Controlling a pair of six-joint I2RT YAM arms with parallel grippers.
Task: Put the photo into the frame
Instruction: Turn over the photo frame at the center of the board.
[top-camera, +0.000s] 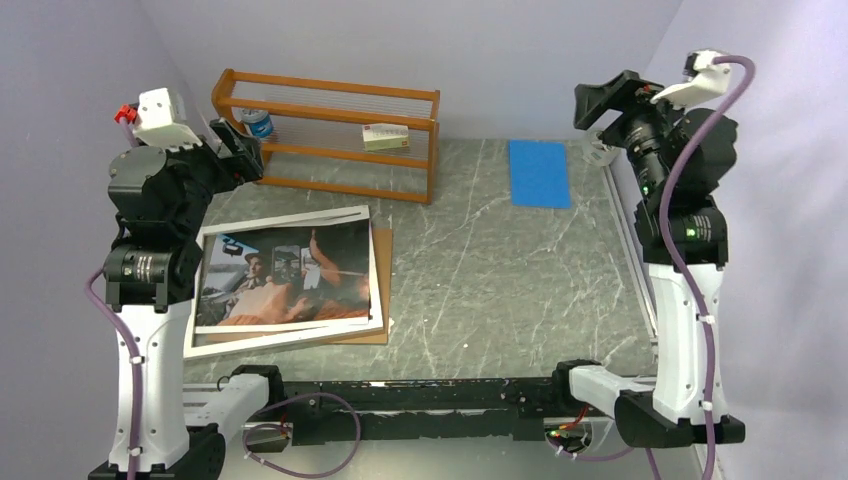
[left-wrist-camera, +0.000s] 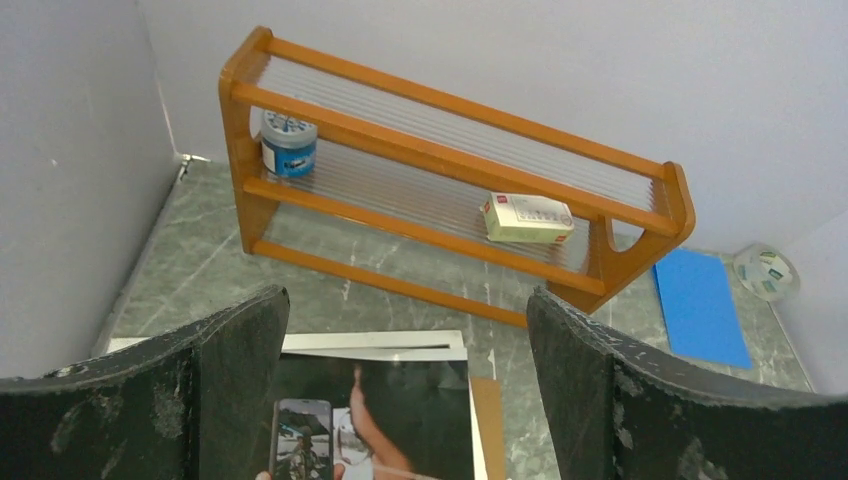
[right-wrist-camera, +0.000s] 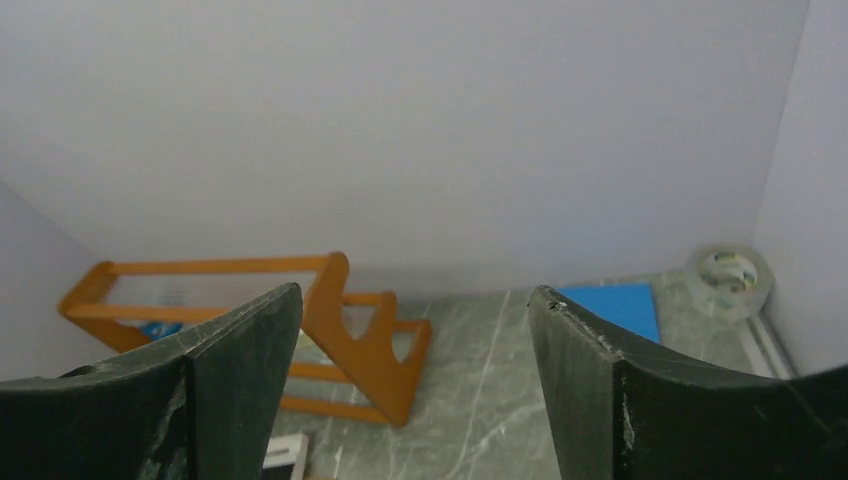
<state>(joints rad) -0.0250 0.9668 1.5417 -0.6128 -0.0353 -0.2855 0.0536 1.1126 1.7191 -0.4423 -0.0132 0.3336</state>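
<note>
You have open table right of the photo; the orange rack blocks the far left, and a blue pad lies far right.

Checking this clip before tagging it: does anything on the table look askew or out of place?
At the left, the photo lies face up on the frame, twisted slightly against its white border, with a brown backing board sticking out beneath on the right. Nothing looks spilled or damaged.
</note>
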